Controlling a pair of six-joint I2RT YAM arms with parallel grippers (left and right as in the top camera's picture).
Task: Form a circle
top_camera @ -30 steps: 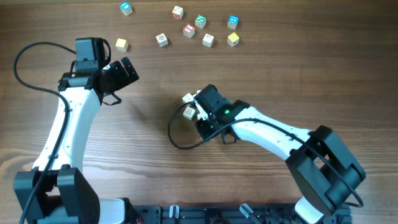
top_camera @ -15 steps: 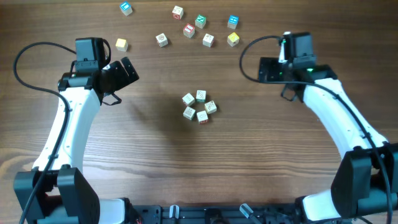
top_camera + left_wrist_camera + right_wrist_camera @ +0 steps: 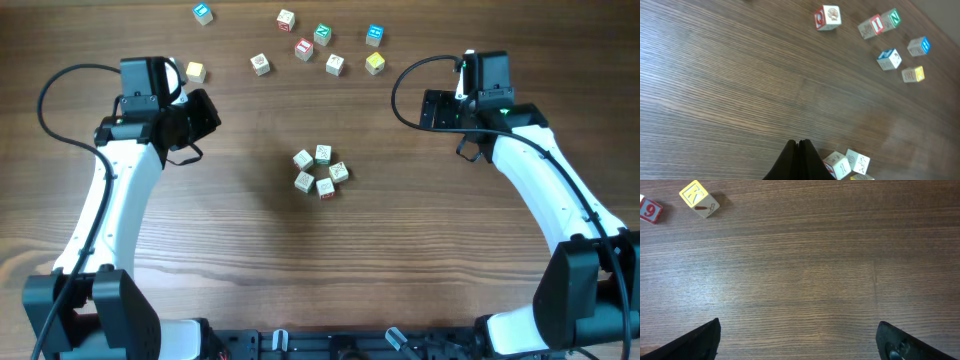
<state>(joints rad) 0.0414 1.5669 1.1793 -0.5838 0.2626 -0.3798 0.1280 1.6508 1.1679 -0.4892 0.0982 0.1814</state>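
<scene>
**Item: the circle** [image 3: 320,171]. Five small whitish cubes set in a tight ring near the middle of the wooden table [image 3: 200,260]. The cubes sit touching or just beside one another around a small central gap. Faint green, red and tan marks show on their top faces; the marks are too small to read from overhead.

**Position relative to grippers.** The ring lies between the two grippers and nearer the robot's base than either, well apart from both. Neither gripper touches it.

**Left gripper** [image 3: 798,142]: one. Its jaws are closed, and the two dark fingers meet in a single point in the left wrist view, holding nothing. It hangs over the table to the left of the ring.

**Right gripper** [image 3: 432,110]: one. Its jaws are spread wide. The fingers [image 3: 702,340] sit at the two lower corners of the right wrist view, with bare wood between them. It hangs to the right of the ring.

**Loose cubes** [image 3: 304,48]: nine, scattered along the far edge of the table beyond the ring. Their faces are blue, green, red, yellow or tan. One yellow-faced cube [image 3: 195,71] lies near the left gripper, apart from the others. The right wrist view shows a yellow cube lettered K [image 3: 699,197] and a red cube [image 3: 649,211] marked 9.

**Arms**: two, white and black, each trailing one black cable [image 3: 45,100].
</scene>
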